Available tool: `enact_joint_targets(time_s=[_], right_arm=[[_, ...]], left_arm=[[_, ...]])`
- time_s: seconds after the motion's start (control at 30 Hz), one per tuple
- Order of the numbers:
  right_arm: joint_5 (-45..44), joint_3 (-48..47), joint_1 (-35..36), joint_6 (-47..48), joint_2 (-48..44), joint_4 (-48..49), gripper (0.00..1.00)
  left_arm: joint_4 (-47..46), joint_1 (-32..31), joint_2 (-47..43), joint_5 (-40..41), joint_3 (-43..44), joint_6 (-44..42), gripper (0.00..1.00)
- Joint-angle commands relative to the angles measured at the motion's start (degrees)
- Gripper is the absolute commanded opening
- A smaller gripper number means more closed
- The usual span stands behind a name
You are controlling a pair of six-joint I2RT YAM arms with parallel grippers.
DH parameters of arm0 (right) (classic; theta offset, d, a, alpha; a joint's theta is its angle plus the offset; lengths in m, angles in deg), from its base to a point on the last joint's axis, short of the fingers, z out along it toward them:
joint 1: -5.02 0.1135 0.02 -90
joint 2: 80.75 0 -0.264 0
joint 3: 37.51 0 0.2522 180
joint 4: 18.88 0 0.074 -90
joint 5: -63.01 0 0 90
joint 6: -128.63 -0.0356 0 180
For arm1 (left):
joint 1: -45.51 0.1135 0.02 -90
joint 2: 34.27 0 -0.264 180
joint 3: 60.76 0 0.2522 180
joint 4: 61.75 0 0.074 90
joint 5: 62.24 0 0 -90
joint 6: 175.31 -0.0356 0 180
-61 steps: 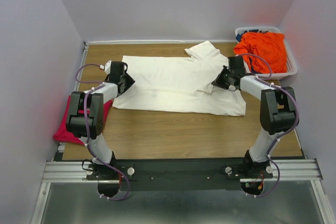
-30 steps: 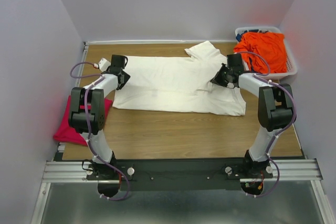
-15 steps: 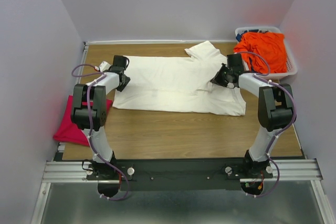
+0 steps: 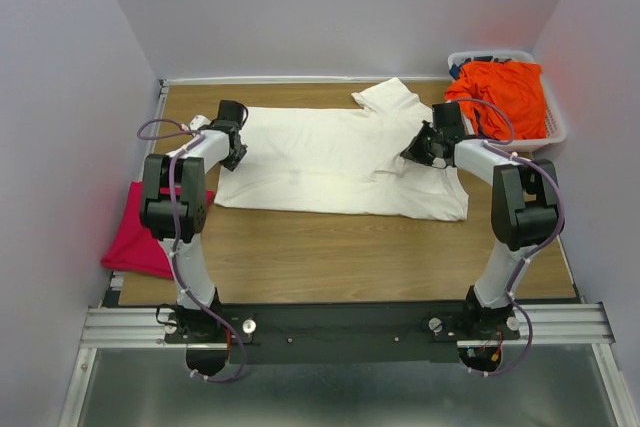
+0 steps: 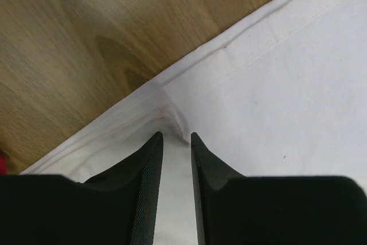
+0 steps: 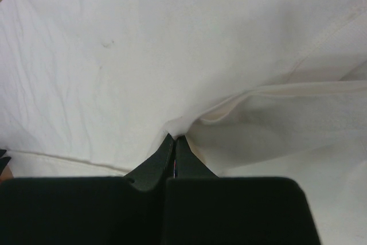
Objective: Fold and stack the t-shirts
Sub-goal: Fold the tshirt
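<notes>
While the right gripper pinches the cream-white t-shirt, the half-open left gripper straddles its hem.

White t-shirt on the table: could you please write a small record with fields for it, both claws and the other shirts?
white t-shirt: spread out on the table
left claw: at the shirt's left edge, jaws slightly apart around a ridge of hem
right claw: shut, pinching cloth near the right sleeve
orange t-shirt: heaped in the basket
pink t-shirt: at the table's near left edge
</notes>
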Motion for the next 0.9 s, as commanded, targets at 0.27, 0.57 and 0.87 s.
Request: enact_joint_targets(time_s=[0.27,0.57,0.87], right_arm=[[1.90,0.97,0.41,-0.68,0.80,1.75,0.02],[2.34,1.76,0.23,-0.51,0.36,2.27,0.02],[2.34,2.38,0.32,-0.51,-0.35,2.63,0.02]], left_arm=[[8.23,0.31,2.90,5.59,5.66,2.57,0.27],[9.81,0.40,4.22,6.03,6.27,3.18,0.27],[10.69,0.40,4.31,6.56,7.50,2.66,0.18]])
